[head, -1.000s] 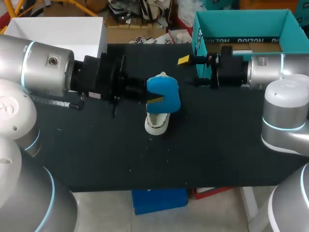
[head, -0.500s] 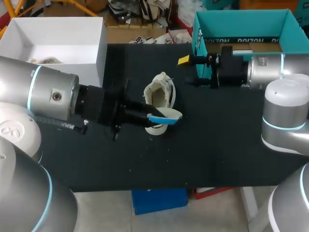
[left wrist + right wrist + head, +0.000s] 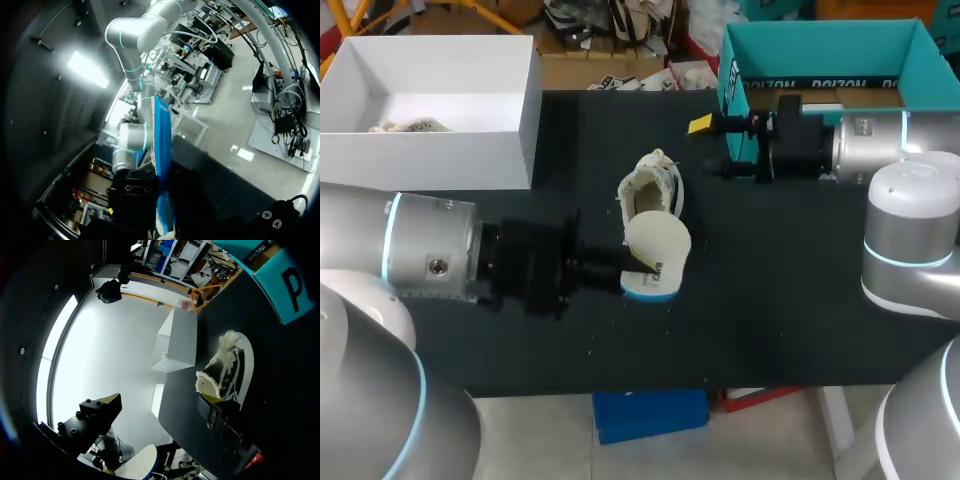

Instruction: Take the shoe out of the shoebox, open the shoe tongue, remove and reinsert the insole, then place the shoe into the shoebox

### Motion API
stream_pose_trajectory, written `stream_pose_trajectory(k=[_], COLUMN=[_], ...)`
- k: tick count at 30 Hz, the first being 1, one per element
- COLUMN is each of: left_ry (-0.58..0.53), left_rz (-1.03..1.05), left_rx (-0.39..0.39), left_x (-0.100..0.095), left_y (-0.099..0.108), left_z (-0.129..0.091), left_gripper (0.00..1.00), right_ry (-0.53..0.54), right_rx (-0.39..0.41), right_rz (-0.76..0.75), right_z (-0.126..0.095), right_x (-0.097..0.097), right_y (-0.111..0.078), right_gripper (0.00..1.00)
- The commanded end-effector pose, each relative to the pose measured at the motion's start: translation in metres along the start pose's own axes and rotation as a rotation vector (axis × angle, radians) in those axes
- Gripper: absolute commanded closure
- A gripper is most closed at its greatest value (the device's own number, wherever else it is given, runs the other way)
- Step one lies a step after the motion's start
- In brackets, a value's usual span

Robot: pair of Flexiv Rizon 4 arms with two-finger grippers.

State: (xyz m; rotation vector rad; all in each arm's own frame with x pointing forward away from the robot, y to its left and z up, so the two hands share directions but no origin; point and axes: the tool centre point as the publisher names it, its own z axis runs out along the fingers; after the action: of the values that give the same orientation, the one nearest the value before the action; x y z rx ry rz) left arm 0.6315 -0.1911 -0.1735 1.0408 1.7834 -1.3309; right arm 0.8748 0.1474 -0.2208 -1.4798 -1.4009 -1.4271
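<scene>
The left hand [image 3: 632,264] clamps the insole [image 3: 658,245], the white sneaker [image 3: 648,190] just beyond it. The right hand [image 3: 708,148] gapes wide, empty, beside the teal shoebox [image 3: 820,40].

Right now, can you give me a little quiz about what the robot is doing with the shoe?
1. True or false: the shoe is inside the teal shoebox.
2. What is the left gripper holding? A) a shoelace B) the insole C) nothing
3. Fill in the blank: the right gripper, near the teal shoebox, is empty and its fingers are ____.

Key: 1 false, the shoe stands on the black table. 2 B. 3 open.
</scene>
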Motion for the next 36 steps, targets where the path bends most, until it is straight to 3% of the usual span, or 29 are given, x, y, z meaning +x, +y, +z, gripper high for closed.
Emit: stream_pose_trajectory(k=[1, 8, 15, 20, 28, 36], left_ry=[-0.028, -0.061, -0.108, -0.159, -0.238, -0.252], left_rz=[0.003, 0.052, 0.255, 0.404, 0.575, 0.649], left_rx=[-0.006, -0.015, -0.102, -0.138, -0.121, -0.151], left_x=[0.004, 0.005, 0.035, 0.050, 0.064, 0.063], left_y=[-0.002, -0.006, -0.004, 0.015, 0.049, 0.093], left_z=[0.001, 0.001, 0.000, -0.001, 0.006, 0.017], left_gripper=[1.00, 1.00, 1.00, 1.00, 1.00, 1.00], right_ry=[0.000, 0.000, 0.000, 0.000, 0.000, 0.000], right_rx=[-0.004, -0.004, -0.004, -0.004, -0.004, -0.004], right_rz=[0.000, 0.000, 0.000, 0.000, 0.000, 0.000], right_z=[0.001, 0.001, 0.001, 0.001, 0.001, 0.001], right_x=[0.000, 0.000, 0.000, 0.000, 0.000, 0.000], right_y=[-0.001, -0.001, -0.001, -0.001, -0.001, -0.001], right_gripper=[0.00, 0.00, 0.00, 0.00, 0.00, 0.00])
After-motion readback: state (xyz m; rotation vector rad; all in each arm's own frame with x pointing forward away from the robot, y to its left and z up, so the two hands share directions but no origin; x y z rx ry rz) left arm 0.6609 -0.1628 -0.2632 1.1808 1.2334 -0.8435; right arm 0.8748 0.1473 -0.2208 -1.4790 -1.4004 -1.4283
